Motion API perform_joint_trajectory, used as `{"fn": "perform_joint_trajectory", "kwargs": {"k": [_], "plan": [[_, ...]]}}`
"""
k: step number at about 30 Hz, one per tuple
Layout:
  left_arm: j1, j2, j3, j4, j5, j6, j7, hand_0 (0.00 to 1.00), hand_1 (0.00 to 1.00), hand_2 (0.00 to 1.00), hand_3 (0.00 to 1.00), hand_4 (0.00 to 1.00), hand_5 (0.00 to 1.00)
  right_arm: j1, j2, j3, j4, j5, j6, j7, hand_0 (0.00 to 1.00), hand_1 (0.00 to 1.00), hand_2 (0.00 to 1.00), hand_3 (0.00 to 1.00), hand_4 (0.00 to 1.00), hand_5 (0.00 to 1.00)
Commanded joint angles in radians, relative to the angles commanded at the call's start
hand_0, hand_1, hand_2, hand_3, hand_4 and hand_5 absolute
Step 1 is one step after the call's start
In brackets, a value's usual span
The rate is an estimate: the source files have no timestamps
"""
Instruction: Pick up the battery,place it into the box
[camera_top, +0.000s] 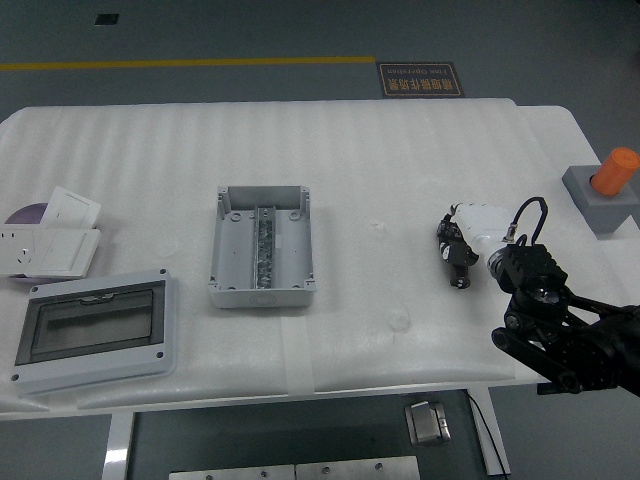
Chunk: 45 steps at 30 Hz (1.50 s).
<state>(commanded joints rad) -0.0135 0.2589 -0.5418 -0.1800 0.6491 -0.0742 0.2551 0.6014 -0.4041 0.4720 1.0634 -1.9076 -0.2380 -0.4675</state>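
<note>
Black right hand (462, 250) on the table (400, 170) (grip state unclear), well apart from the grey box (262, 245).

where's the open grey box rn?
In the head view the grey box sits lid-off at the table's centre-left, right of the clear-window cover and well left of the right hand.

Even, fairly bright overhead light falls on the white tabletop (400, 150), which looks slightly washed out, with only faint, soft shadows beside things. Focus is moderately sharp; fine detail is a little grainy.
</note>
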Motion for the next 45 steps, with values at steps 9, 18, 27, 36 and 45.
{"fn": "perform_joint_trajectory", "kwargs": {"k": [9, 18, 27, 36, 45], "plan": [[-0.001, 0.000, -0.003, 0.000, 0.003, 0.001, -0.001, 0.658, 0.673, 0.552, 0.587, 0.659, 0.371, -0.001, -0.002, -0.006, 0.006, -0.004, 0.001, 0.003, 0.353, 0.549, 0.612, 0.697, 0.406, 0.305], [-0.002, 0.000, 0.001, 0.000, 0.001, 0.002, -0.005, 0.658, 0.673, 0.557, 0.587, 0.663, 0.387, 0.000, -0.010, -0.009, 0.012, -0.019, -0.003, 0.005, 0.360, 0.560, 0.588, 0.689, 0.310, 0.117], [-0.004, -0.001, 0.000, 0.000, 0.002, 0.004, -0.008, 0.659, 0.673, 0.562, 0.587, 0.666, 0.391, 0.005, -0.013, 0.003, 0.028, -0.041, -0.013, 0.007, 0.375, 0.555, 0.567, 0.674, 0.312, 0.002], [-0.005, -0.001, -0.009, 0.000, 0.010, 0.005, -0.008, 0.658, 0.673, 0.562, 0.588, 0.668, 0.393, 0.012, -0.014, 0.008, 0.047, -0.065, -0.012, 0.003, 0.376, 0.558, 0.564, 0.673, 0.291, 0.002], [-0.006, -0.003, -0.081, 0.000, 0.076, 0.002, 0.026, 0.658, 0.673, 0.565, 0.588, 0.669, 0.396, 0.014, -0.002, 0.042, 0.230, -0.130, 0.014, -0.038, 0.379, 0.562, 0.565, 0.676, 0.292, 0.002]]}}
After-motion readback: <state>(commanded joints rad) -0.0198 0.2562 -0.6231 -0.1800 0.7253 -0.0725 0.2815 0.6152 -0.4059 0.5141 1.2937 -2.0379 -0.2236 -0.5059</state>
